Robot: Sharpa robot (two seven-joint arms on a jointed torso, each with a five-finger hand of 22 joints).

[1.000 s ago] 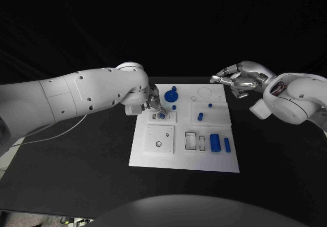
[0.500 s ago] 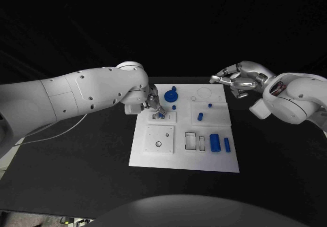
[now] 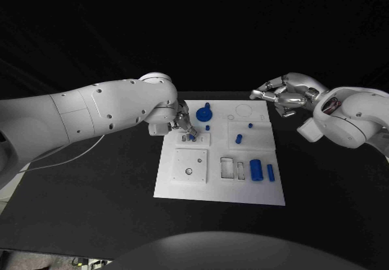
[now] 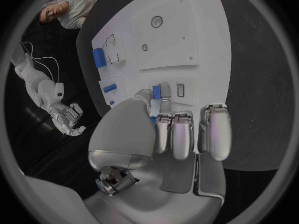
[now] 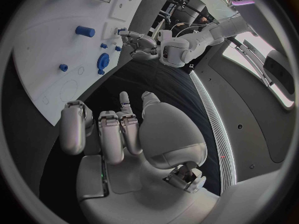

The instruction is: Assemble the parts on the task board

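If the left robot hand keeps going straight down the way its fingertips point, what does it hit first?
Likely the small blue part pinched at the left robot hand fingertips, then the task board plate right beneath it. How much gap remains is unclear.

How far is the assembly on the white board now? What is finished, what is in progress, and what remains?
Done, apparently: a blue round part stands at the far side of the task board. In progress: the left hand pinches a small blue part over a square plate. Left: a large blue cylinder and a thinner one lie loose near the right edge. The right hand hangs beyond the board's far right corner, holding nothing.
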